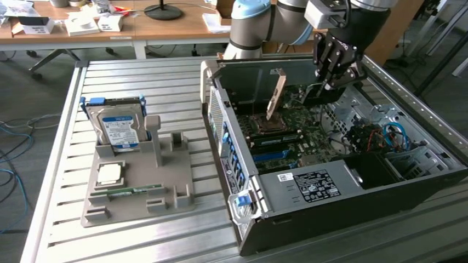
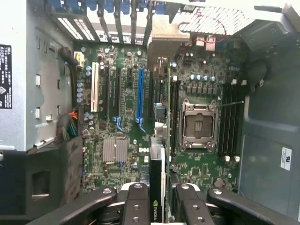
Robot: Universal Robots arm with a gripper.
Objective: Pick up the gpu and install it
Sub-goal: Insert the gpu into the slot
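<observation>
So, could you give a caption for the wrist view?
Gripper holding the gpu edge-on above the motherboard.

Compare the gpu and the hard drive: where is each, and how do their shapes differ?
The gpu is clamped in the pincer over the motherboard; the hard drive stands in the grey holder outside the case. The gpu is a thin card; the hard drive is boxy, blue-white label. Both are on edge.

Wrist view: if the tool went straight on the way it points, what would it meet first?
Probably the motherboard, beside the blue slot: the gpu held in the tool would touch it first. Depth is unclear.
</observation>
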